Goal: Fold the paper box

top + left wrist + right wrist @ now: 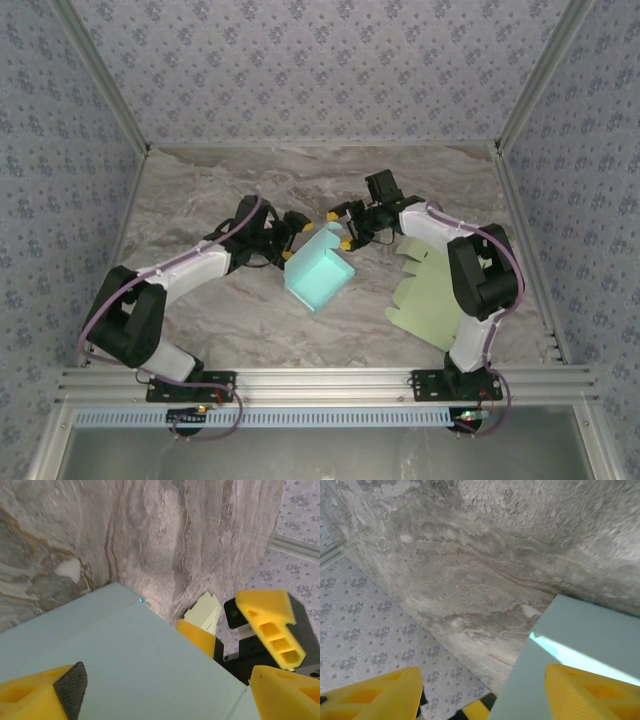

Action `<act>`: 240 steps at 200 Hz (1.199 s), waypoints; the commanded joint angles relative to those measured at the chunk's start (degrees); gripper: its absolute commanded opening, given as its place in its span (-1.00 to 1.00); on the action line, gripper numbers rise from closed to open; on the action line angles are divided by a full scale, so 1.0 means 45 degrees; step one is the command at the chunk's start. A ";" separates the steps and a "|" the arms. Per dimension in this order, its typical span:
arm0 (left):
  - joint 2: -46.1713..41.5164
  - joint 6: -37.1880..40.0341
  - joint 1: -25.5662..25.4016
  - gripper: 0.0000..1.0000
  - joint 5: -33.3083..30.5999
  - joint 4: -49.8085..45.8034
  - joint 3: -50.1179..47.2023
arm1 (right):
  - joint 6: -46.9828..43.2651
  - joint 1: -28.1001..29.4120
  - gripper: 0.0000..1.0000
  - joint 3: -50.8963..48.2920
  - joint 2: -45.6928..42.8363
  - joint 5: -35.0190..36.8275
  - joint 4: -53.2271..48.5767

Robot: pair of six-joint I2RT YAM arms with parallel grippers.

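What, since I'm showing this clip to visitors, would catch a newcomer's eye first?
The teal paper box, partly formed and open, sits mid-table. The left gripper and right gripper, both with bright yellow fingers spread open, flank its far edge from either side. A flat pale green sheet lies to the right, beside the right arm.

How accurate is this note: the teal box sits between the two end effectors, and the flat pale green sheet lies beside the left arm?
Wrong on the sheet: the top external view shows the flat pale green sheet beside the right arm, not the left. The teal box does sit between the left end effector and the right end effector.
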 commanded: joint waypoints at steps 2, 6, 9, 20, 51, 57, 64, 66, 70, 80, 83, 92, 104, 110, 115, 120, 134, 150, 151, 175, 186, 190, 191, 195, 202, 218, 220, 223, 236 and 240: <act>-0.0203 0.0067 0.1035 0.89 -0.0128 -0.0734 -0.0243 | -0.1991 -0.0382 0.36 0.0700 -0.0320 0.0508 -0.1437; -0.0341 0.0365 0.1206 0.92 -0.0157 -0.0883 -0.0321 | -0.2570 -0.0462 0.37 0.0917 -0.0281 0.0514 -0.1790; -0.0493 0.0619 0.1318 0.94 -0.0188 -0.1021 -0.0393 | -0.3014 -0.0517 0.38 0.1082 -0.0261 0.0543 -0.2046; -0.1111 0.1888 0.1599 0.99 -0.0499 -0.1470 -0.0511 | -0.4972 -0.0702 0.39 0.1646 -0.0236 0.0779 -0.2862; -0.2853 0.6540 0.1745 0.98 -0.1097 -0.3552 0.0054 | -0.9773 -0.0925 0.39 0.2196 -0.0854 0.1447 -0.3918; -0.3208 0.7432 0.1708 0.99 -0.1111 -0.3853 0.0135 | -1.0615 -0.0937 0.39 0.2207 -0.1039 0.1972 -0.4114; -0.3628 0.8278 0.1579 0.99 -0.1297 -0.4181 0.0224 | -1.1617 -0.0953 0.39 0.2106 -0.1310 0.2547 -0.4179; -0.3747 0.8480 0.1516 0.99 -0.1366 -0.4246 0.0242 | -1.1833 -0.0959 0.39 0.2060 -0.1383 0.2667 -0.4172; -0.3989 0.9002 0.1367 0.98 -0.1569 -0.4374 0.0285 | -1.2202 -0.1001 0.39 0.1954 -0.1517 0.2826 -0.4139; -0.4544 1.0221 0.0848 0.99 -0.2208 -0.4625 0.0438 | -1.3093 -0.1081 0.38 0.1774 -0.1870 0.3166 -0.4046; -0.4663 1.0603 0.0616 0.99 -0.2432 -0.4674 0.0488 | -1.3297 -0.1095 0.38 0.1739 -0.1959 0.3213 -0.4050; -0.4906 1.1711 -0.0097 0.98 -0.3078 -0.4881 0.0729 | -1.4070 -0.1121 0.38 0.1706 -0.2136 0.3405 -0.4121; -0.4869 1.3096 -0.1035 0.88 -0.3637 -0.5278 0.1160 | -1.4986 -0.1111 0.39 0.1706 -0.2366 0.3513 -0.4243; -0.4734 1.3664 -0.1481 0.85 -0.3865 -0.5605 0.1442 | -1.5407 -0.1069 0.39 0.1662 -0.2463 0.3633 -0.4248; -0.4555 1.4085 -0.1794 0.82 -0.4034 -0.5868 0.1665 | -1.5755 -0.1060 0.39 0.1640 -0.2514 0.3650 -0.4248; -0.4313 1.4496 -0.2053 0.78 -0.4190 -0.6080 0.1886 | -1.6072 -0.1033 0.39 0.1629 -0.2587 0.3722 -0.4253; -0.3620 1.5366 -0.2650 0.72 -0.5019 -0.6960 0.2458 | -1.6794 -0.0990 0.40 0.1546 -0.2762 0.3794 -0.4224; -0.2819 1.6221 -0.3189 0.65 -0.6020 -0.7931 0.3159 | -1.7129 -0.0959 0.40 0.1462 -0.2906 0.3970 -0.4228; -0.2778 1.6274 -0.3217 0.65 -0.6091 -0.7987 0.3194 | -1.7147 -0.0950 0.40 0.1457 -0.2909 0.3970 -0.4228; -0.1614 1.7238 -0.4020 0.59 -0.8011 -0.8715 0.3923 | -1.7243 -0.0869 0.40 0.1558 -0.2883 0.3950 -0.4311; -0.1119 1.7765 -0.4256 0.46 -0.8531 -0.8708 0.4111 | -1.7287 -0.0812 0.40 0.1656 -0.2892 0.3903 -0.4323; -0.0940 1.7958 -0.4333 0.40 -0.8667 -0.8710 0.4187 | -1.7316 -0.0789 0.40 0.1672 -0.2892 0.3900 -0.4326; -0.0892 1.7992 -0.4336 0.37 -0.8684 -0.8719 0.4206 | -1.7319 -0.0797 0.40 0.1689 -0.2892 0.3896 -0.4326; -0.0727 1.8151 -0.4376 0.28 -0.8744 -0.8708 0.4314 | -1.7314 -0.0776 0.40 0.1698 -0.2890 0.3895 -0.4326; -0.0450 1.8378 -0.4407 0.08 -0.8807 -0.9109 0.4514 | -1.7322 -0.0765 0.40 0.1763 -0.2892 0.3888 -0.4326; -0.0255 1.9007 -0.4408 -0.42 -0.8876 -0.9124 0.4660 | -1.7387 -0.0736 0.39 0.1851 -0.2891 0.3711 -0.4680; -0.0277 1.9102 -0.4410 -0.45 -0.8861 -0.9041 0.4632 | -1.7406 -0.0733 0.39 0.1869 -0.2892 0.3686 -0.4717; -0.0309 1.9216 -0.4401 -0.49 -0.8933 -0.8930 0.4582 | -1.7445 -0.0742 0.39 0.1895 -0.2892 0.3625 -0.4776; -0.0590 1.9947 -0.4399 -0.70 -0.9265 -0.8007 0.4256 | -1.7545 -0.0717 0.38 0.1982 -0.2898 0.3512 -0.5027; -0.0703 2.0316 -0.4399 -0.78 -0.9270 -0.7695 0.4109 | -1.7555 -0.0722 0.38 0.1979 -0.2919 0.3519 -0.5101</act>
